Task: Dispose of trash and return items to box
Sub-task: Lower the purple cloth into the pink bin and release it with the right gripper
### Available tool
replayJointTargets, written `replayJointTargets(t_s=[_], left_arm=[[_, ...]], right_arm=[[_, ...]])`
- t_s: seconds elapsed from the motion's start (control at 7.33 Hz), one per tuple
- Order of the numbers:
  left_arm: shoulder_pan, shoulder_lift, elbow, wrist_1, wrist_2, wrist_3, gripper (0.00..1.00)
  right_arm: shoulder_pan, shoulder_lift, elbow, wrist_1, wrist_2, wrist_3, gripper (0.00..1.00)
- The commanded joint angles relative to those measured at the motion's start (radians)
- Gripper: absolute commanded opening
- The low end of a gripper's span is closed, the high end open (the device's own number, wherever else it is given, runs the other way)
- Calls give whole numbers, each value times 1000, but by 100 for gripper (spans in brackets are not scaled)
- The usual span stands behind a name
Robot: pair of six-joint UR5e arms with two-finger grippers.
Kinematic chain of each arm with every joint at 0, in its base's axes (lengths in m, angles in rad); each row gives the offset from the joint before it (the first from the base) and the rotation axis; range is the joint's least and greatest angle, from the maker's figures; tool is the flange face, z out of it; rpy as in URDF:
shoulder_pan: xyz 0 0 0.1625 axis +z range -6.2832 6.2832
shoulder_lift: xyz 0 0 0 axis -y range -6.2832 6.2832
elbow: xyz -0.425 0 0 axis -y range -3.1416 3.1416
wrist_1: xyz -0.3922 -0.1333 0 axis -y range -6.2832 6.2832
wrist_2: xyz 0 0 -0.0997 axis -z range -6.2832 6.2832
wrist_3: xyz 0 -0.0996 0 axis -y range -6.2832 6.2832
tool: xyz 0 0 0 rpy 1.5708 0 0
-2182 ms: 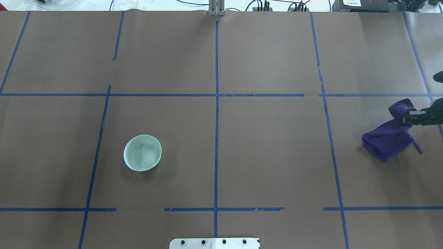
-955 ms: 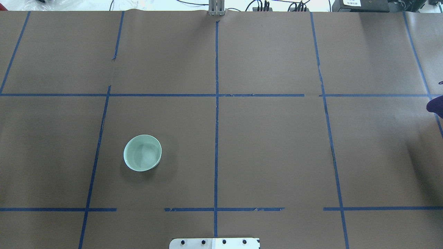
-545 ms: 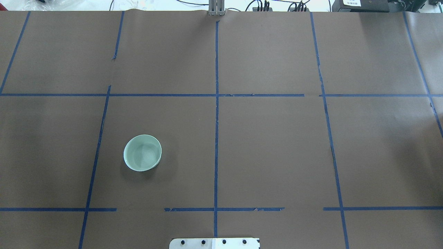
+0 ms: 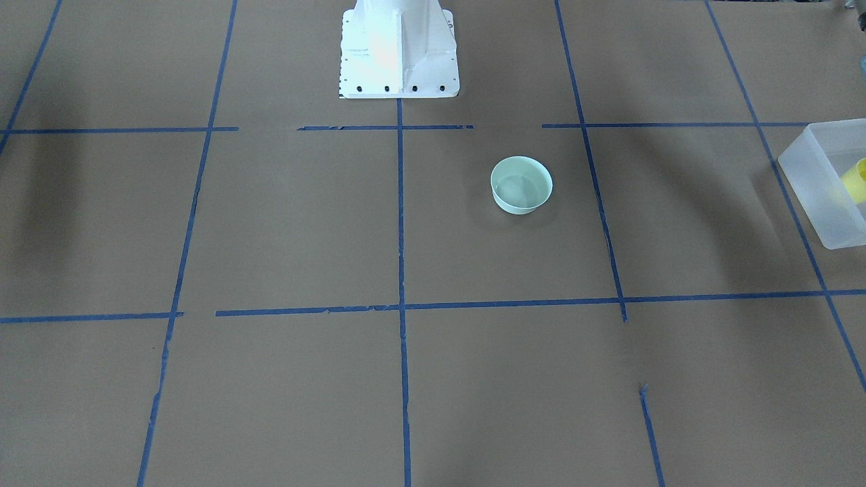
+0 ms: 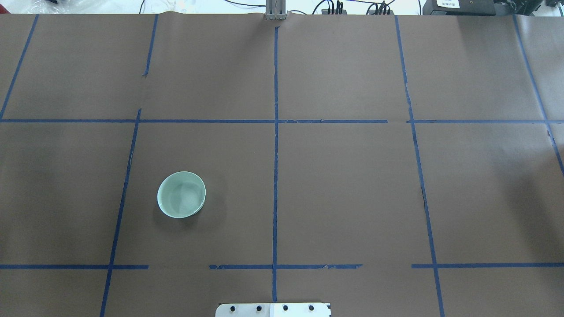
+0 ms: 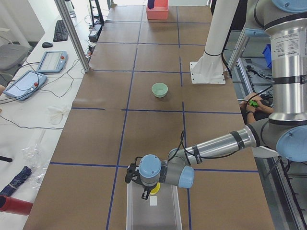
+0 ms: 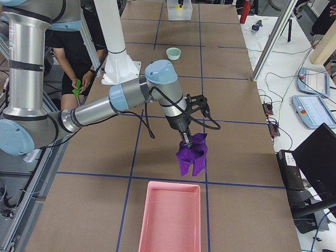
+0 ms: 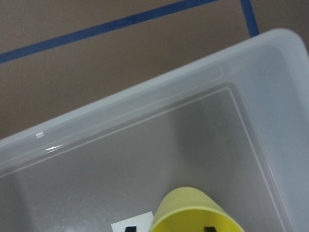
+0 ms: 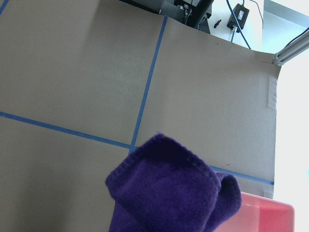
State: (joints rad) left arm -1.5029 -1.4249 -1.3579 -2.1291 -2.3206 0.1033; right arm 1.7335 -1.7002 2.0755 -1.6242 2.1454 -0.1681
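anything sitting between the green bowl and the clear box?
Nothing. In the front-facing view, the stretch from the bowl to the box is bare brown paper, crossed only by a blue tape line.

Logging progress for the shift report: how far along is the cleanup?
Done: the yellow cup is in the box. In hand: the purple cloth hangs from the right end effector near the pink bin. Remaining: the green bowl stands on the table.
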Motion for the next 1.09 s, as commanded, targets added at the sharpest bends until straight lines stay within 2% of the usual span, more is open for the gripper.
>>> replayJointTargets(t_s=[0.0, 0.14, 0.27, 0.41, 0.68, 0.95], left_arm=[[-2, -35, -140, 90, 7, -43, 100], [-8, -61, -246, 185, 42, -91, 100], [-8, -65, -348, 225, 99, -184, 100], [4, -66, -412, 213, 133, -309, 100], [106, -66, -493, 204, 129, -403, 100], [283, -72, -578, 198, 132, -674, 100]], right_arm=[[55, 5, -60, 0, -50, -144, 0], [70, 5, -77, 1, -68, -177, 0], [83, 5, -109, 3, -91, -220, 0], [86, 8, -154, 13, -110, -288, 0], [101, 7, -279, 55, -110, -330, 0], [124, 1, -517, 301, -108, -337, 0]])
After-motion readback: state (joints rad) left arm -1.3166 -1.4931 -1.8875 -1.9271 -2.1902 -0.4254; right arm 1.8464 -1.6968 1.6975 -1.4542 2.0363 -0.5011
